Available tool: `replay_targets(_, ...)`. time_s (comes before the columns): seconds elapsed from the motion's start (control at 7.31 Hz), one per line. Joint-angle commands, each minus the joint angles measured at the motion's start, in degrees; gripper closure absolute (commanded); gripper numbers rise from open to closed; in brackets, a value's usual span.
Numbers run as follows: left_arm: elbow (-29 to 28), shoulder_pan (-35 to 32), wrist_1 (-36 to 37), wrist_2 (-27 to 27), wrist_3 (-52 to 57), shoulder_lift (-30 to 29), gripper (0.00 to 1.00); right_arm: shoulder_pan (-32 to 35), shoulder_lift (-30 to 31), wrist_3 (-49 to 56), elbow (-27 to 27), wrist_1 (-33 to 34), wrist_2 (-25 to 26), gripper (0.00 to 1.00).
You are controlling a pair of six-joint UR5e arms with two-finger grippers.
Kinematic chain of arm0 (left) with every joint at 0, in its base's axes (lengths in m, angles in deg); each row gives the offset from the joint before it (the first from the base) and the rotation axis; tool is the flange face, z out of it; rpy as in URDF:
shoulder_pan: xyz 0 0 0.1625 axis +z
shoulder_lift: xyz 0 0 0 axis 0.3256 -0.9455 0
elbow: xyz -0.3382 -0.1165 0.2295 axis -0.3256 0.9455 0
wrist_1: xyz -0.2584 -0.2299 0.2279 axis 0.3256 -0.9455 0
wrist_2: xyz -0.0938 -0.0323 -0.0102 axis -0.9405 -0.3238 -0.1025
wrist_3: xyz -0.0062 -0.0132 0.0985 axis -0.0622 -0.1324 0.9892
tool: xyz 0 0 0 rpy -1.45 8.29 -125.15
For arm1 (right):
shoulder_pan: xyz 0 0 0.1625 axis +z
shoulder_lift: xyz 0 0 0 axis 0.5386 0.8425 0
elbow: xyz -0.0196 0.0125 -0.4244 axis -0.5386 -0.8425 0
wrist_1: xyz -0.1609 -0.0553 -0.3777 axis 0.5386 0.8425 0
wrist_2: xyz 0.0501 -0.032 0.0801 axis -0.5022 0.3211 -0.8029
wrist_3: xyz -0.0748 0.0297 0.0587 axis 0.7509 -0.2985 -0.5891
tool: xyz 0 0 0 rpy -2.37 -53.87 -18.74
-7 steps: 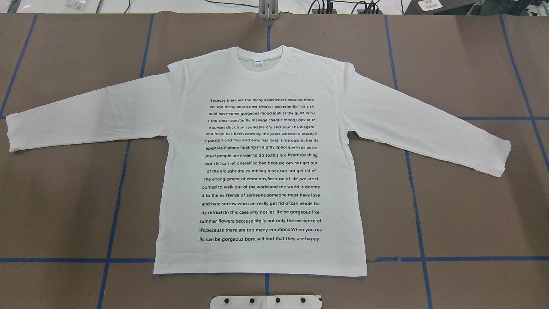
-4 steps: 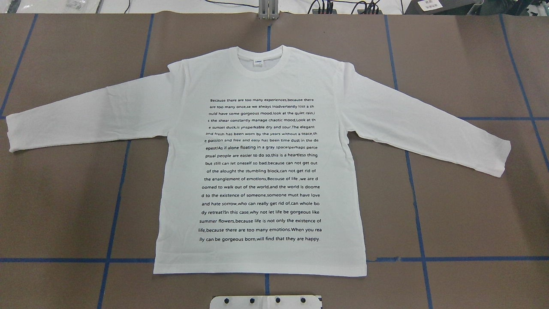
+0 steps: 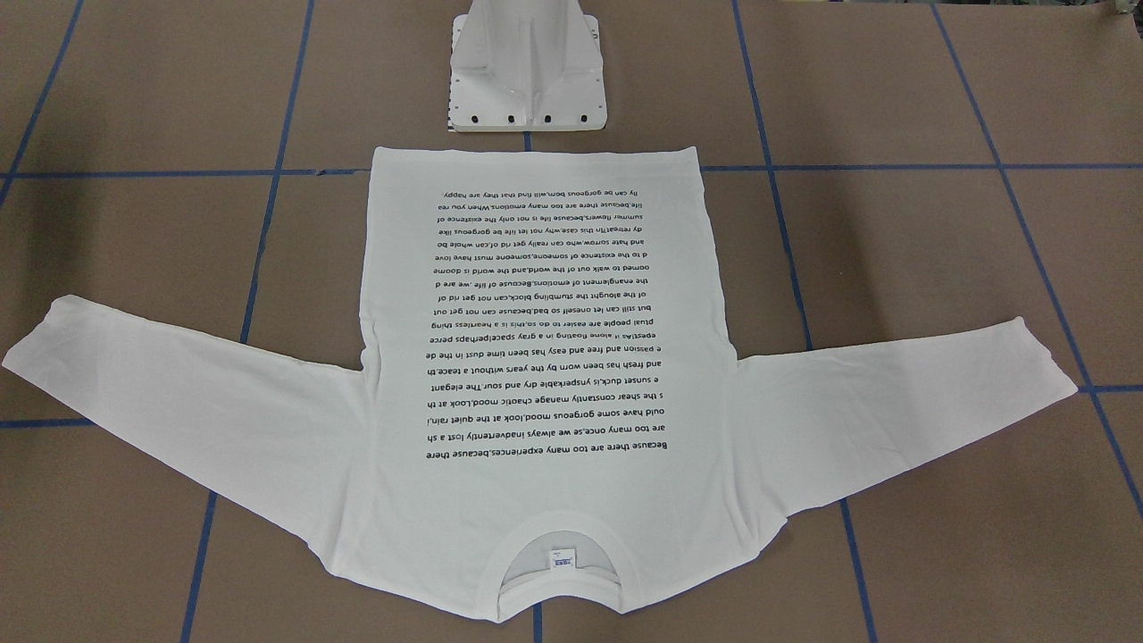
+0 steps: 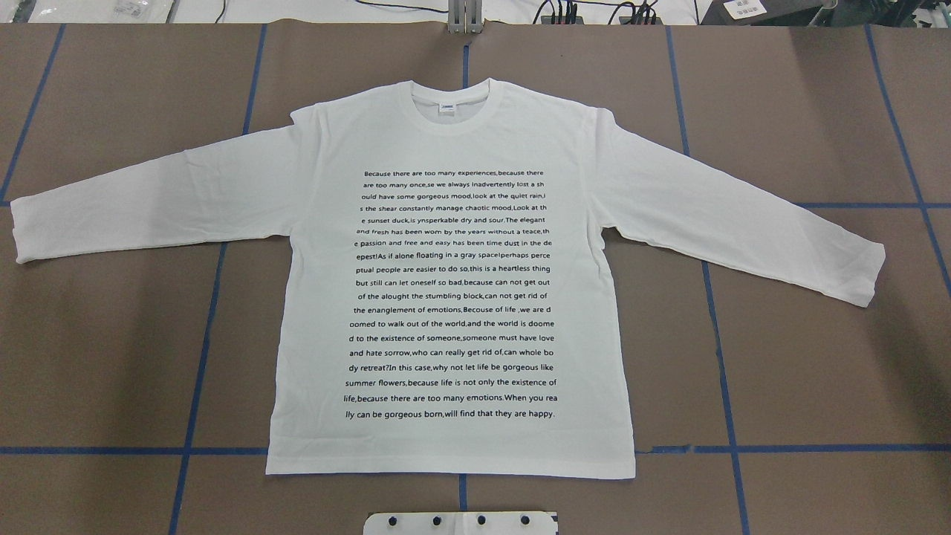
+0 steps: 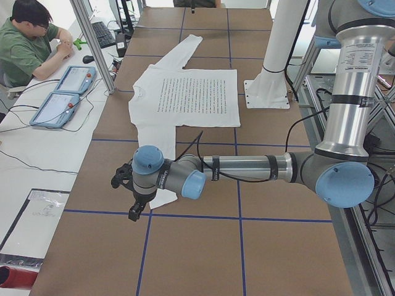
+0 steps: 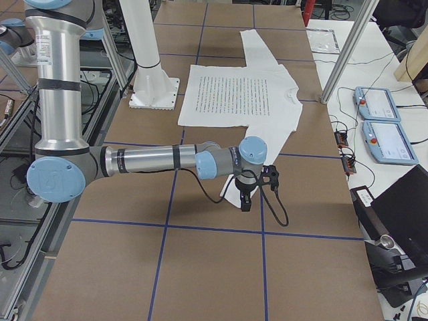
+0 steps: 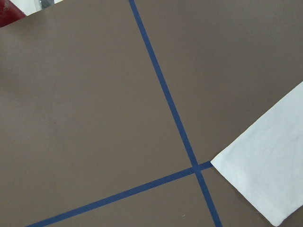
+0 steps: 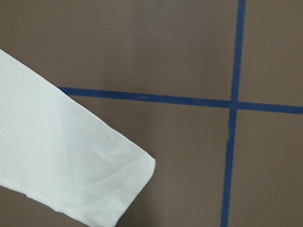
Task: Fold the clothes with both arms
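The white long-sleeved T-shirt (image 4: 453,290) lies flat on the brown table, text side up, with both sleeves spread out. It also shows in the front view (image 3: 545,375). Its collar (image 4: 451,100) points away from the robot's base. My left gripper (image 5: 133,213) shows only in the exterior left view, hanging over the end of the near sleeve; I cannot tell whether it is open or shut. My right gripper (image 6: 245,202) shows only in the exterior right view, over the other sleeve's end; I cannot tell its state either. The wrist views show the sleeve cuffs (image 7: 265,179) (image 8: 71,161) lying flat.
The white pedestal base (image 3: 527,76) stands just behind the shirt's hem. Blue tape lines (image 4: 200,357) grid the brown table. A seated operator (image 5: 28,46) and two teach pendants (image 5: 62,98) are at a side desk beyond the table's far edge.
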Motion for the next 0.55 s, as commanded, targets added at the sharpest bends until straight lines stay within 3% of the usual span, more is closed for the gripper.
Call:
replay_targets(0.0, 0.2, 0.1, -3.7, -0.1, -0.2, 0.3, 0.00, -8.0, -0.2, -10.6, -10.5, -22.9, 2.3, 0.00)
replay_targets(0.14, 0.1, 0.1, -3.8, -0.3, -0.5, 0.3, 0.00, -9.0, -1.0, -13.2, -13.9, -27.6, 2.6, 0.00)
replay_targets(0.41, 0.5, 0.1, -3.7, -1.3, -0.6, 0.0, 0.00, -9.5, -4.0, -13.3, -17.3, -27.8, 2.9, 0.00)
